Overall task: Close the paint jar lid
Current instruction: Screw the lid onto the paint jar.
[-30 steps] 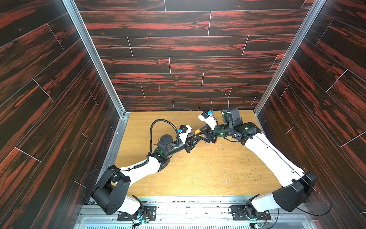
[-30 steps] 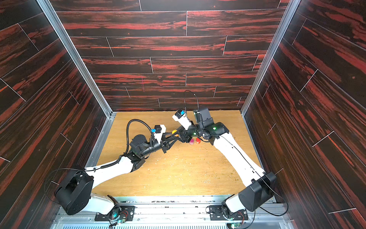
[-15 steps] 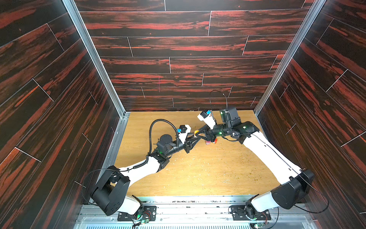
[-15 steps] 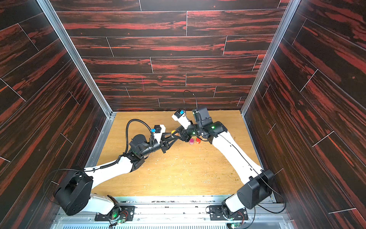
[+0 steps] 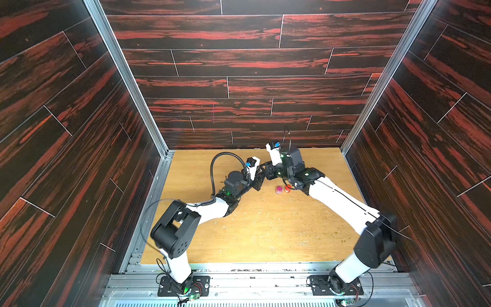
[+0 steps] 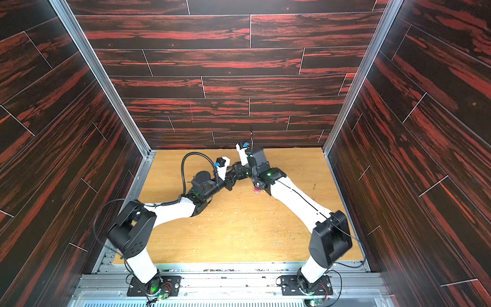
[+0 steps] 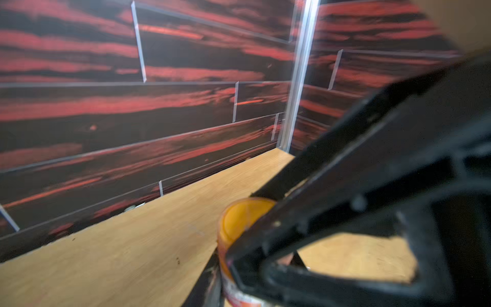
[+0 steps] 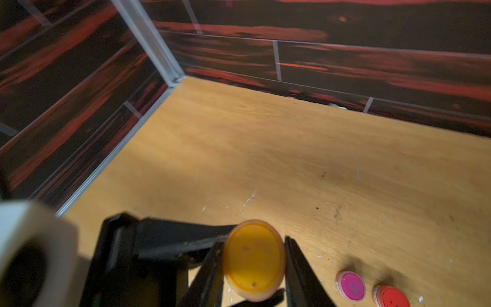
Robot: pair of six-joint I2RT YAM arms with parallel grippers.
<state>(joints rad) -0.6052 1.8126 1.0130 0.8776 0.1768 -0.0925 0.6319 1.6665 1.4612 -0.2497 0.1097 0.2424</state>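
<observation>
Yellow-orange plastic marks the piece that matters: the yellow-orange round plastic lid (image 8: 253, 261) lies across the mouth of the small labelled paint jar (image 7: 234, 293), so the placing step looks done. The jar is held off the light wooden tabletop (image 5: 265, 228), above its far middle where the two arms meet. In both top views the jar itself is hidden between the gripper heads. The left gripper (image 5: 258, 183) is clamped narrow on the jar's body below the cap, steadying it. The right gripper (image 8: 254, 240) meets the cap from the other side, with one black finger (image 8: 214, 268) close against each edge of the disc. The picture is blurred there, and I cannot tell whether those fingers pinch the lid or merely flank it. In the right wrist view no gap shows around the cap, yet its underside and any thread are out of sight, so whether it is tightened home cannot be judged. What remains, as I read it, is the final seating: a turn or press of the cap against the left arm's hold, then setting the jar down. A pink-capped little jar (image 8: 350, 285) and a red-capped little jar (image 8: 390, 296) stand on the table just beside each other, near the held jar but apart from it.
</observation>
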